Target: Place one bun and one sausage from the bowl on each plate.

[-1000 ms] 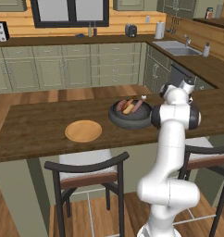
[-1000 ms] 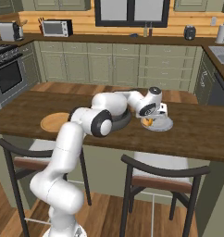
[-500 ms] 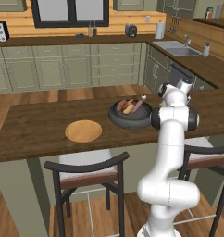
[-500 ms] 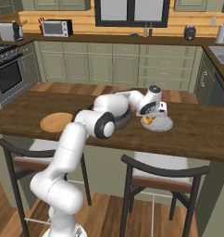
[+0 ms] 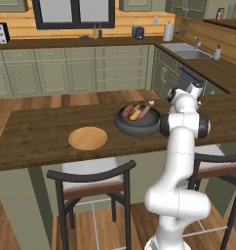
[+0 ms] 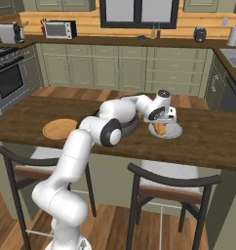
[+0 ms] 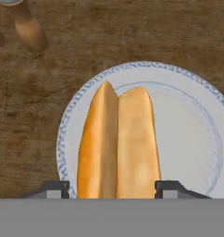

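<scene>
A bun lies on a white, blue-rimmed plate on the dark wooden bench, slit facing up. The hand hovers right above it, fingertips set apart on either side of the bun, not clamped on it. Left of that plate sits the dark bowl holding sausages. Farther left, a tan plate lies apart.
</scene>
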You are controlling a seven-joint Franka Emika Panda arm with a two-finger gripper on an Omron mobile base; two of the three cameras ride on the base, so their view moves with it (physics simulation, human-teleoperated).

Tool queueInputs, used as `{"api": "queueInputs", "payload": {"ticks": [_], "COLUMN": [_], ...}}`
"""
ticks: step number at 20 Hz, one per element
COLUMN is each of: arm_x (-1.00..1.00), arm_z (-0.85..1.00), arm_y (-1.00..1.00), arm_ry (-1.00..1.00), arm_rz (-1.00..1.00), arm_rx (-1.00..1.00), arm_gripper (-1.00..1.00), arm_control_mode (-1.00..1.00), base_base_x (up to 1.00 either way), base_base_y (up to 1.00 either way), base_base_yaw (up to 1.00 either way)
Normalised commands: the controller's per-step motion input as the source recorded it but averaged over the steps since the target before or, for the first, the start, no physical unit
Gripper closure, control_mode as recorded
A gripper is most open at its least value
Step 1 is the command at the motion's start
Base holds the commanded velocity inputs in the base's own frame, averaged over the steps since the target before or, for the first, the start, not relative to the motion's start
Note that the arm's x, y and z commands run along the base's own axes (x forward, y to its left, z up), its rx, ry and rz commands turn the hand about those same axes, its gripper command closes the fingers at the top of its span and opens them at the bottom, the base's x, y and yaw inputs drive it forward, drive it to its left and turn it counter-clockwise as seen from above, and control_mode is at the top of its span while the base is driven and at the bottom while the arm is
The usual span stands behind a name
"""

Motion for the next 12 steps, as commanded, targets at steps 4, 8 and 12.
{"api": "queueInputs", "payload": {"ticks": [4,8,12], "arm_x": [-0.03,-0.69,-0.66], "arm_z": [0.01,0.24,0.70], "arm_y": [0.00,0.23,0.62], "arm_ry": [0.00,0.00,0.00], "arm_rz": [0.00,-0.10,-0.19], "arm_rx": [0.00,0.00,-0.02], "arm_gripper": [-1.00,-1.00,-1.00], "arm_control_mode": [-1.00,-1.00,-1.00], "base_base_x": [0.00,0.00,0.00], "base_base_y": [0.00,0.00,0.00], "base_base_yaw": [0.00,0.00,0.00]}}
